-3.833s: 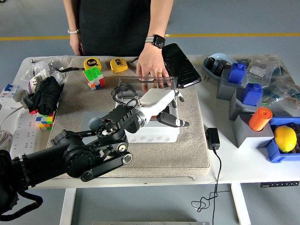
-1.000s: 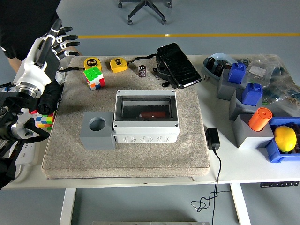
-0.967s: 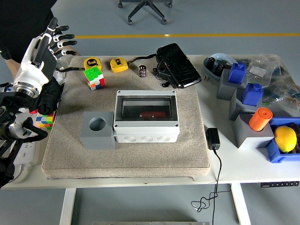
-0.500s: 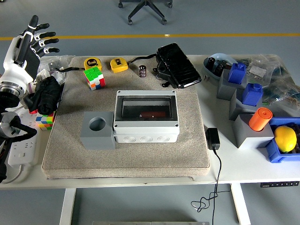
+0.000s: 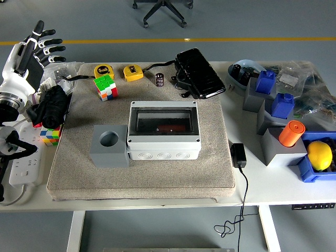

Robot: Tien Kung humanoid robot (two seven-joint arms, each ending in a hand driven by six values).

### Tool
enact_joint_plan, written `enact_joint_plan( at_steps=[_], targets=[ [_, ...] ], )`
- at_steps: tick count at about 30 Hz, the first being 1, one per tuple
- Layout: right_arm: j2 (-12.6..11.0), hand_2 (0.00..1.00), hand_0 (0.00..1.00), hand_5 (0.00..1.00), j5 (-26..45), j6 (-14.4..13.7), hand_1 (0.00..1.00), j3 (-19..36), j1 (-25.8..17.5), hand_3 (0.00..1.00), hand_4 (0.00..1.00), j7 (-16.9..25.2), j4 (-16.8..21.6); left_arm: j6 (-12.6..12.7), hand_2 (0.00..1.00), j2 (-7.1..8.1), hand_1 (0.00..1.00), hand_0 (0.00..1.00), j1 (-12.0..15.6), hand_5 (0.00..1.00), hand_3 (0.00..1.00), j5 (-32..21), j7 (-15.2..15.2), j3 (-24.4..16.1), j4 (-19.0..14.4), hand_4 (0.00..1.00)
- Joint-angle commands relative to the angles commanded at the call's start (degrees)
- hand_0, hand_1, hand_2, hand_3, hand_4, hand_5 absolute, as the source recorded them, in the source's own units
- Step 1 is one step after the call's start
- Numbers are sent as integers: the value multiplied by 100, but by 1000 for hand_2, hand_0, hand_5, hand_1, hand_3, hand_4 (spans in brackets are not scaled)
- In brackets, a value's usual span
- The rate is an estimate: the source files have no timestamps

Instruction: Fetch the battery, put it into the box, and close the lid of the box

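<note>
Grey box (image 5: 163, 131) apparently shut.

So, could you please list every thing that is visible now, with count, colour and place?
box: 1, grey with clear lid shut, mat centre
block with hole: 1, grey, left of box
battery: 1, dark, far side of mat
tape measures: 2, yellow, far left of mat
puzzle cubes: 2, multicoloured, one on mat, one at left edge
black case: 1, far centre
blue bins: 2, right
lemon: 1, yellow, right bin
left hand: white and black, open, raised far left
</note>
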Motion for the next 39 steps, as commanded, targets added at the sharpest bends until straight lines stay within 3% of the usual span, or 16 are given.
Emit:
enact_joint_plan(
  at_steps=[39],
  targets=[
    [-1,696,729,602,-26,11,697,70,-14,698,998,-12,17,-38,520,-30,519,356,-27,654,569,9,78,-93,-58,998]
  ],
)
